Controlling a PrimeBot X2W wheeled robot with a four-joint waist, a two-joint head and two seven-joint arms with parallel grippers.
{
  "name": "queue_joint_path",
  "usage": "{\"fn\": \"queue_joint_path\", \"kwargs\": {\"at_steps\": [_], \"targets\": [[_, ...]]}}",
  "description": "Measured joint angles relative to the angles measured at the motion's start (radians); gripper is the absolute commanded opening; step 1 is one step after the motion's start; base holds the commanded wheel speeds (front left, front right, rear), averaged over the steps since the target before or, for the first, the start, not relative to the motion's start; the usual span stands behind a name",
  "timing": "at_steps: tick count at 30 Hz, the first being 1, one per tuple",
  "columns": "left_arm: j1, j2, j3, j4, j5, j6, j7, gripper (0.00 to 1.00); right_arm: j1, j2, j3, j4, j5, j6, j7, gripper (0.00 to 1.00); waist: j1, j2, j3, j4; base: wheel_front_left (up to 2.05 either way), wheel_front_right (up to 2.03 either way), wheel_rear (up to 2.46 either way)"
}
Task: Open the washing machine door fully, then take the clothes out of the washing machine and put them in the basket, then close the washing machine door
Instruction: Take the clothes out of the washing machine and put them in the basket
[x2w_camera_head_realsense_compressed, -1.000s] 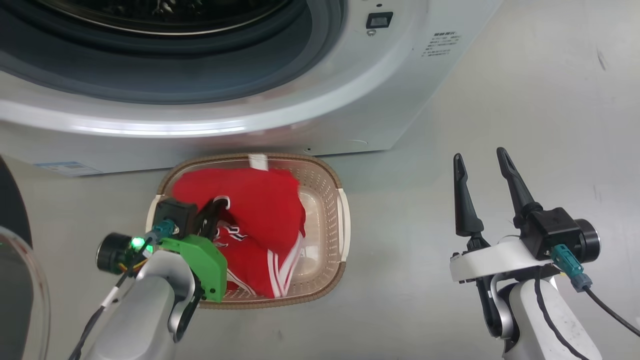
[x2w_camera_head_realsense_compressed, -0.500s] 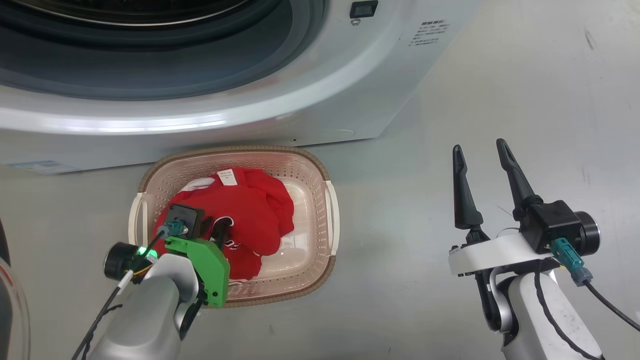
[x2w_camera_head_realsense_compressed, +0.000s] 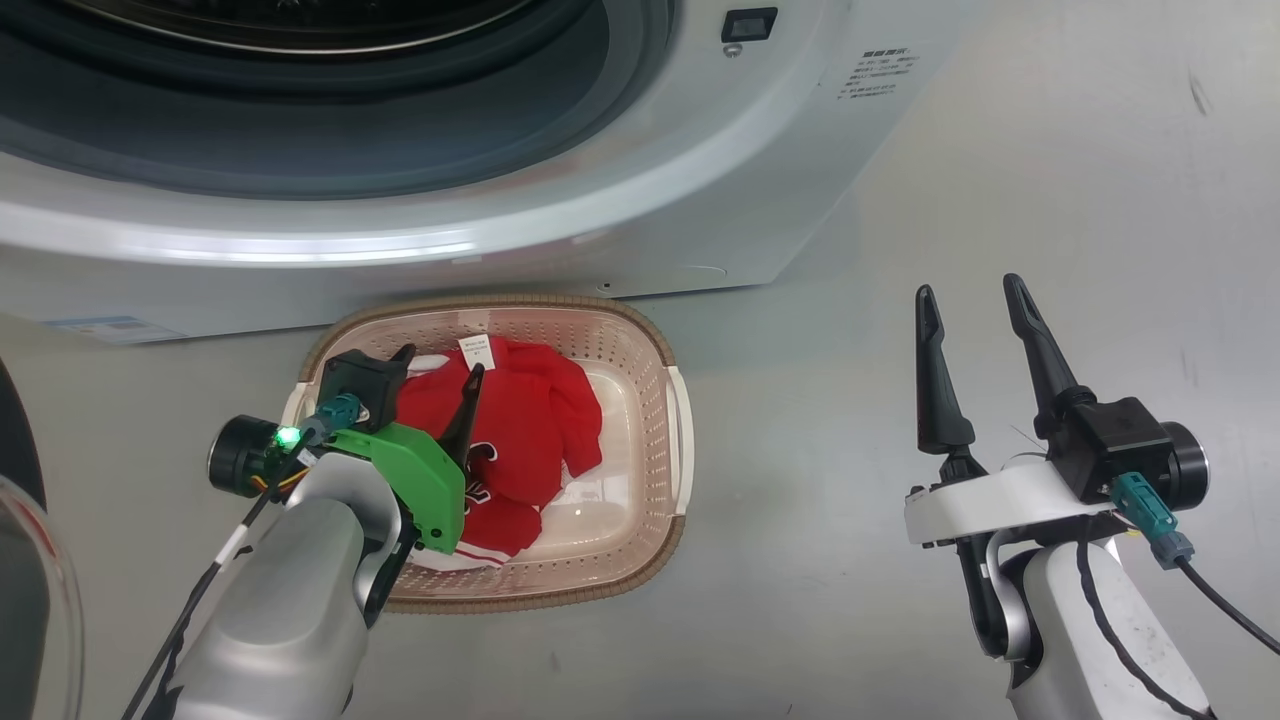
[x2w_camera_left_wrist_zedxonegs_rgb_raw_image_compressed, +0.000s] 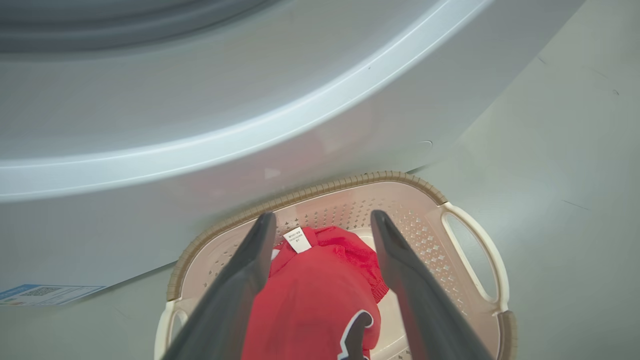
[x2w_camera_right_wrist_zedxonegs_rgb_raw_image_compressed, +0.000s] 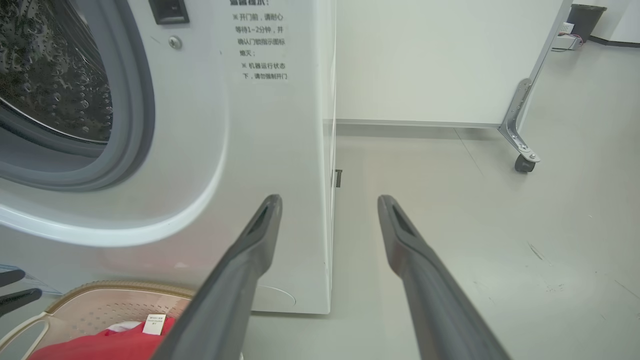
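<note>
The red clothes (x2w_camera_head_realsense_compressed: 540, 420) lie heaped in the cream basket (x2w_camera_head_realsense_compressed: 630, 390), white tag upward, on the floor just before the white washing machine (x2w_camera_head_realsense_compressed: 700, 150). My left gripper (x2w_camera_head_realsense_compressed: 440, 362) hovers open over the basket's left half with nothing between its fingers; in its wrist view the gripper (x2w_camera_left_wrist_zedxonegs_rgb_raw_image_compressed: 321, 220) straddles the clothes (x2w_camera_left_wrist_zedxonegs_rgb_raw_image_compressed: 310, 300) from above the basket (x2w_camera_left_wrist_zedxonegs_rgb_raw_image_compressed: 350, 181). My right gripper (x2w_camera_head_realsense_compressed: 968, 290) stands open and empty over bare floor to the right. The drum mouth (x2w_camera_right_wrist_zedxonegs_rgb_raw_image_compressed: 50, 75) is uncovered. The washing machine door (x2w_camera_head_realsense_compressed: 30, 560) is swung open at the far left edge.
Open grey floor (x2w_camera_head_realsense_compressed: 1000, 150) spreads right of the machine and the basket. In the right wrist view a white wheeled partition (x2w_camera_right_wrist_zedxonegs_rgb_raw_image_compressed: 425, 60) with a caster (x2w_camera_right_wrist_zedxonegs_rgb_raw_image_compressed: 523, 162) stands behind, and a dark bin (x2w_camera_right_wrist_zedxonegs_rgb_raw_image_compressed: 590, 20) is at the far back right.
My left gripper has opened and let go of the red clothes, which have sunk into the basket. The left hand has moved slightly. The right arm has kept still.
</note>
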Motion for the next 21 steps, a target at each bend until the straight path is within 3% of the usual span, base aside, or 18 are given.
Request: {"fn": "queue_joint_path", "kwargs": {"at_steps": [7,21], "targets": [[0.001,-0.001,0.035,-0.039,-0.009,0.004,-0.081,1.0,0.0,0.0,-0.025,0.008,0.0,0.0,0.0,1.0,0.0,0.0,-0.028,0.023,0.0,0.0,0.0],[0.042,-0.004,0.092,-0.239,-0.019,0.052,-0.104,1.0,0.016,0.001,-0.043,0.035,0.0,0.0,0.0,1.0,0.0001,0.0,-0.117,0.081,0.0,0.0,0.0]]}}
